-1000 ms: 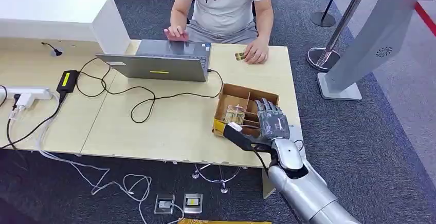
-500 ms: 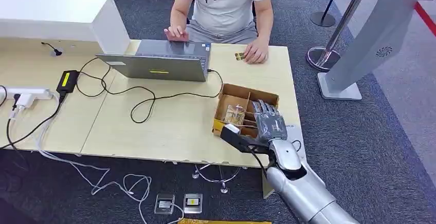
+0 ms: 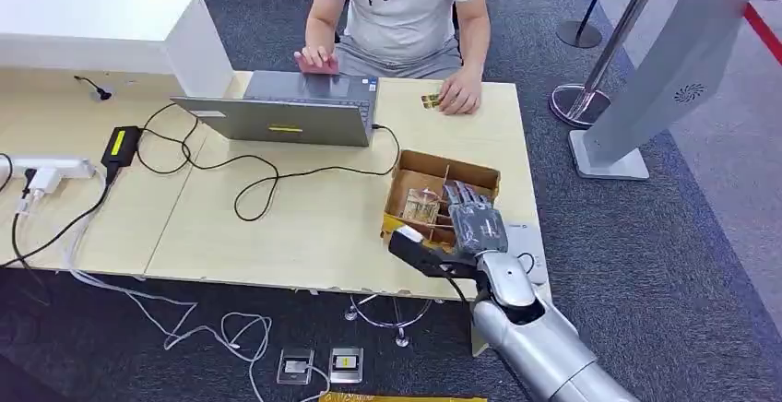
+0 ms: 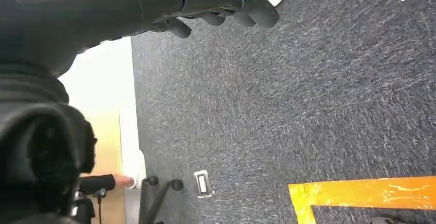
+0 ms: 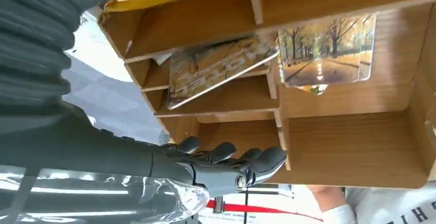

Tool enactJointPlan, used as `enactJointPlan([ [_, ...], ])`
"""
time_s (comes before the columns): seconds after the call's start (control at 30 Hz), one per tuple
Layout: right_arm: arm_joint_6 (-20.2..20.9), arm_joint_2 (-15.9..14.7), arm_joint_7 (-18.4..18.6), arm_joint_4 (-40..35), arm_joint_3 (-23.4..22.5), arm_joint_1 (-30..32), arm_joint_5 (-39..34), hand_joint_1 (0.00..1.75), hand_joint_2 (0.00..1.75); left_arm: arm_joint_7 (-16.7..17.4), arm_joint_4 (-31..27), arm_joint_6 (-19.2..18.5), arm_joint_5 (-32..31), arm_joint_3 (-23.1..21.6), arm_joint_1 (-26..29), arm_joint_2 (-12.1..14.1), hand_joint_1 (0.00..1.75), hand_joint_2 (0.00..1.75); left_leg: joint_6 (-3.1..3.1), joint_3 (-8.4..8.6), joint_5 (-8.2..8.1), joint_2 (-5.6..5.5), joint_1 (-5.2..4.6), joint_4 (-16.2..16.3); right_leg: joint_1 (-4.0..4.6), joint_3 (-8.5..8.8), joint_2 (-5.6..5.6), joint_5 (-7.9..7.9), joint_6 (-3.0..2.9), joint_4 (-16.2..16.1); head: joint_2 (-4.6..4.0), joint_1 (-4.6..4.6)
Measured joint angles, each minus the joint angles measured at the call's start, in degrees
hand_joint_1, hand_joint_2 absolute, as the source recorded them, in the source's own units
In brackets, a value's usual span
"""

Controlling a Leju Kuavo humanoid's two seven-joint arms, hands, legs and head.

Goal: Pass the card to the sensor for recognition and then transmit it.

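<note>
A brown cardboard box (image 3: 433, 159) with dividers stands near the table's right front corner. Picture cards are in its compartments: one card (image 3: 422, 206) in the head view, and in the right wrist view a leaning card (image 5: 218, 70) and a tree-scene card (image 5: 326, 49) lying flat. My right hand (image 3: 474, 222) hovers over the box's near right part, fingers stretched out and apart, holding nothing. The right wrist view shows the same hand (image 5: 226, 162) just beside a box wall (image 5: 349, 147), apart from the cards. My left hand (image 4: 216, 0) hangs over the carpet, holding nothing.
A person sits at the far side, one hand (image 3: 458, 96) by a small card (image 3: 430, 100), the other at a grey laptop (image 3: 286, 112). Black cables (image 3: 249, 181) and a power adapter (image 3: 122, 144) lie to the left. A white pad (image 3: 527, 241) lies beside the box.
My right hand has slid a little left and down, further over the box. The person and the cards have not moved.
</note>
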Motion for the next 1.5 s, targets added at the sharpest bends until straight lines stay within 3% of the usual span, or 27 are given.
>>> enactJointPlan([
  [1.07,-1.6,0.2,1.2,0.7,2.0,-0.1,-0.7,1.75,1.75,0.2,0.0,0.0,-2.6,0.0,0.1,0.0,0.0,0.0,0.0,0.01,0.0,0.01,0.0,0.0,0.0,0.0,0.01,0.0,0.0,0.0,0.0,0.0],
  [1.5,-1.4,-0.9,2.7,-6.9,1.7,-3.5,1.3,1.75,1.75,0.1,0.0,-0.1,-3.7,0.0,0.1,0.0,0.0,0.0,0.0,0.03,0.0,0.02,0.0,0.0,0.0,-0.01,0.04,0.01,0.0,0.0,0.0,-0.02],
])
